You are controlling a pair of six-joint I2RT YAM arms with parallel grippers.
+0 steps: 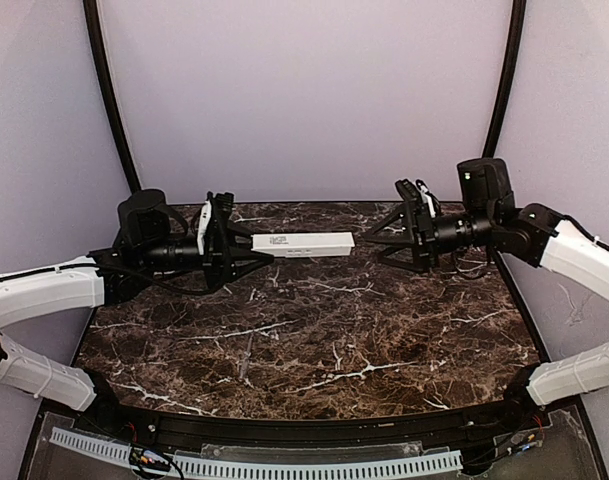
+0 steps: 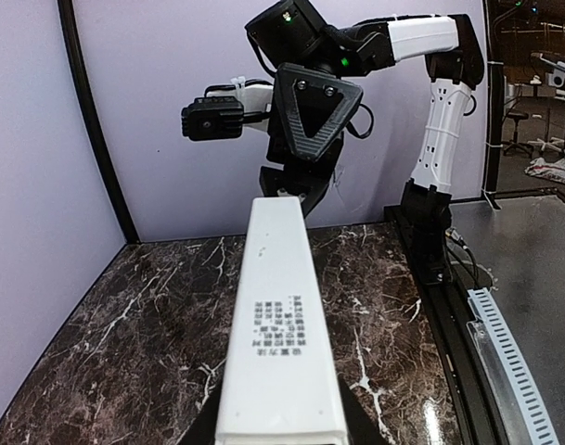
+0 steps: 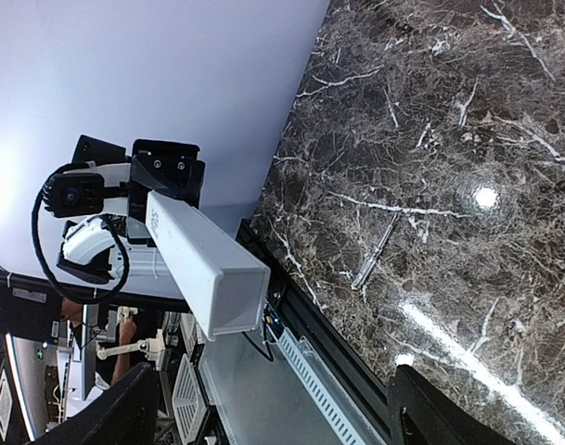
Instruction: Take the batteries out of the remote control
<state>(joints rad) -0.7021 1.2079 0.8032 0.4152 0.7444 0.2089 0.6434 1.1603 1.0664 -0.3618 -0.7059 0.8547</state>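
The left gripper [image 1: 252,250] is seen clamped on the remote control [image 1: 309,243], with one end of the long white bar pinched between its two dark fingers. The bar is held level and clear of the dark marble table [image 1: 314,340], over the middle of it, away from the pale wall [image 1: 304,90]. From the grip it is pointed across towards the right arm. Its broad face is turned upward, and a small block of dark print, the label [image 2: 278,326], can be read there in the left wrist view, roughly halfway along the visible length. The free end is shown in the right wrist view as a closed, square white face, and nothing is touching it. The right gripper [image 1: 374,240] is held just beyond that free end and roughly in line with the bar, apart from it. Its jaws are spread wide, with the fingers [image 3: 124,408] set at opposite lower corners of the right wrist view and nothing caught between them. From the left wrist view the right gripper is seen almost end-on, directly behind the far tip of the remote control.
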